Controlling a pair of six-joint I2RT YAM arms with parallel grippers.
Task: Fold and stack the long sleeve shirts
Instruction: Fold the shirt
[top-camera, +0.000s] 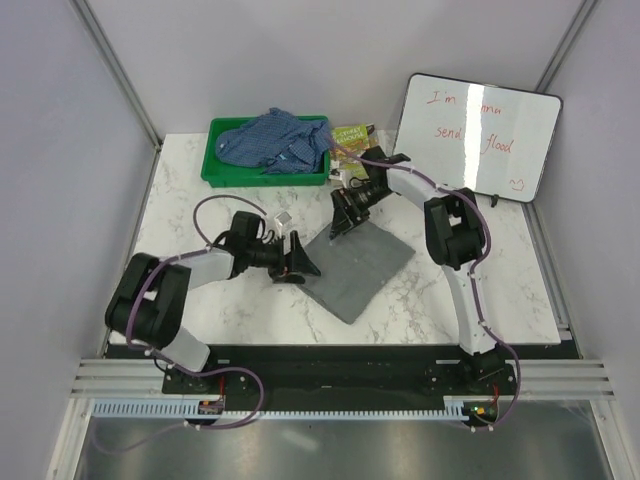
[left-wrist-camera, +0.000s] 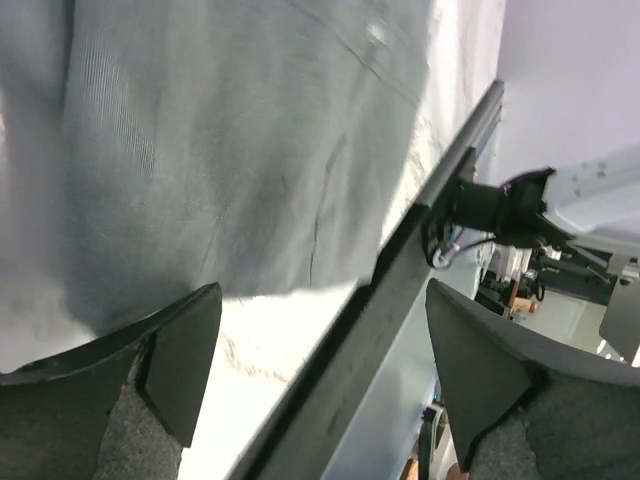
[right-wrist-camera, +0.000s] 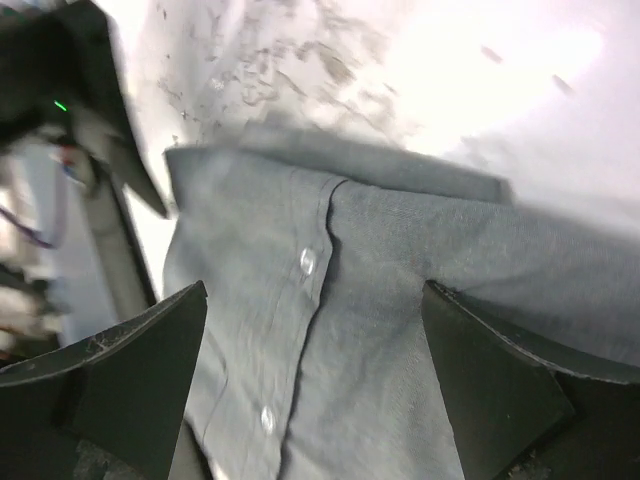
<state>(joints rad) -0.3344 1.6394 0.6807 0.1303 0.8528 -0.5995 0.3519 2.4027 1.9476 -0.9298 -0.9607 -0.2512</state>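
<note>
White marble surface (top-camera: 520, 285) fills the booth between pale walls (top-camera: 70, 150), and the robot is bolted at its near edge, at 6 o'clock. Nearest to the bases is the left gripper (top-camera: 303, 262), a little to the 9 o'clock side of the centre. Its fingers stand wide apart and nothing is between them. In its wrist view the gap shows only the edge of the surface and a dark frame rail (left-wrist-camera: 400, 260), with grey cloth above.

Just beside it, toward 3 o'clock, lies the grey shirt (top-camera: 360, 272). It is folded to a flat rectangle in the middle of the surface, and its long axis goes from about 7 o'clock to 1 o'clock. The left gripper is at the 9 o'clock corner of it; I cannot tell if a fingertip touches the cloth. The right gripper (top-camera: 340, 226) hangs at the 11 o'clock corner, over the buttoned front strip (right-wrist-camera: 315, 280) that its wrist camera shows. It is also open and holds nothing.

Farther, at 11 o'clock from both grippers, a green bin (top-camera: 240, 178) stands near the back wall, well apart from the grey shirt. The blue checked shirt (top-camera: 275, 140) lies crumpled in it, not yet folded. A whiteboard (top-camera: 480, 135) leans at 1 o'clock. I judge the grey shirt unfinished, so the coming move is a grip on it with the right gripper.
</note>
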